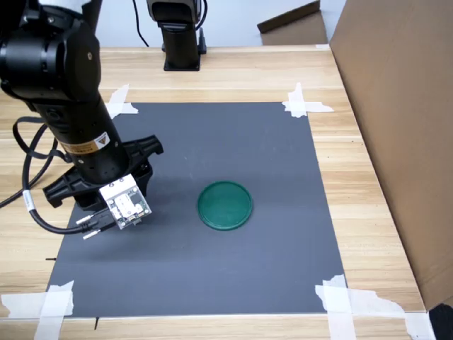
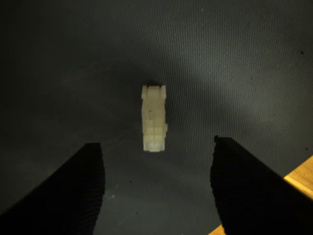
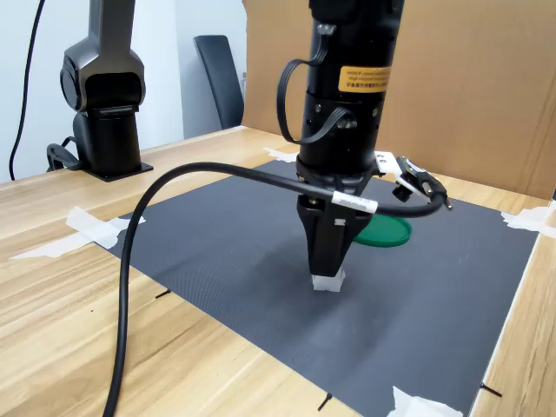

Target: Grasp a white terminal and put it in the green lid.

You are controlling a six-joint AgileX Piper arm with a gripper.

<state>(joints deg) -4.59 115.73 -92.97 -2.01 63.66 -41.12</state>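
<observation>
The white terminal (image 2: 154,117) lies flat on the dark mat, lengthwise between my two black fingers (image 2: 73,191), which stand well apart on either side of it without touching. In the second exterior view my gripper (image 3: 328,261) points straight down with the terminal (image 3: 327,282) right under its tips. The arm hides the terminal in the first exterior view. The green lid (image 1: 224,205) rests on the mat to the arm's right in the first exterior view, and shows partly behind the gripper as the green lid (image 3: 384,231). It holds nothing.
The grey mat (image 1: 226,142) is taped to a wooden table with white tape strips (image 1: 304,105) at its corners. A cardboard wall (image 1: 396,127) stands along the first exterior view's right. A black stand (image 1: 180,39) sits at the table's back. A black cable (image 3: 148,226) loops off the arm.
</observation>
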